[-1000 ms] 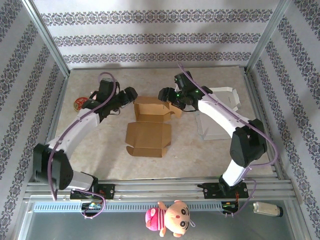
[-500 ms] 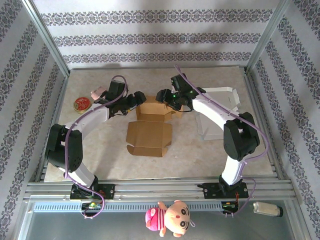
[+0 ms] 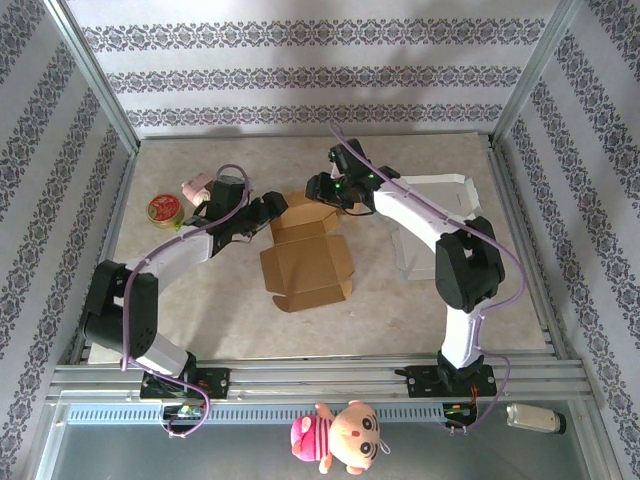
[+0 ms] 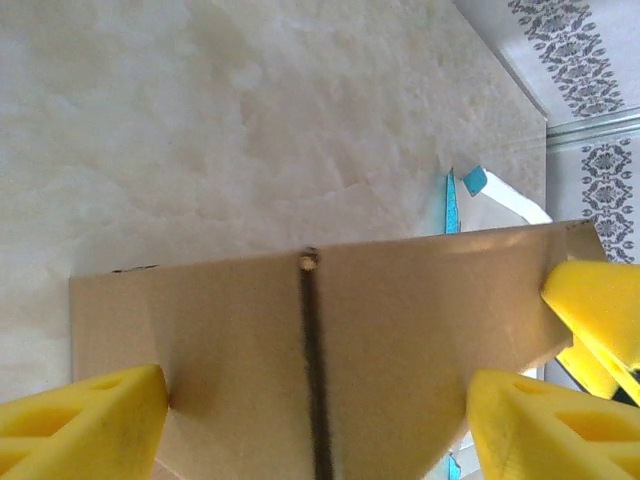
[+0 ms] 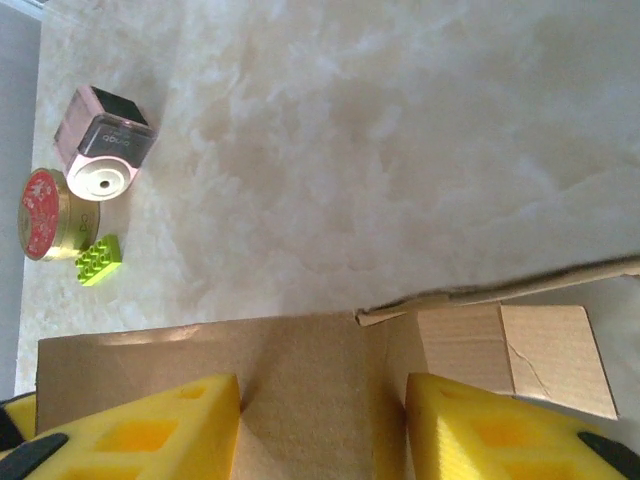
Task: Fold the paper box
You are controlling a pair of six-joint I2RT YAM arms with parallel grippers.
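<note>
The brown paper box [image 3: 305,255] lies mid-table, its flat lid panel toward me and its raised part at the far end. My left gripper [image 3: 272,207] is at the raised part's left side and my right gripper [image 3: 318,190] at its far right corner. In the left wrist view the open left gripper [image 4: 315,430] has a box panel [image 4: 320,340] with a dark slit across the gap between its yellow fingers [image 4: 80,420]. In the right wrist view the open right gripper [image 5: 320,430] has a box wall [image 5: 310,380] across its gap.
A pink sharpener [image 3: 197,185], a red tin [image 3: 163,209] and a small green brick [image 5: 98,260] sit at the far left. A white tray [image 3: 445,195] and a clear container [image 3: 420,250] stand to the right. A plush toy [image 3: 340,435] lies beyond the near rail.
Both grippers have closed in on the box's raised far end from either side. The box has turned slightly and its lid panel has shifted right.
</note>
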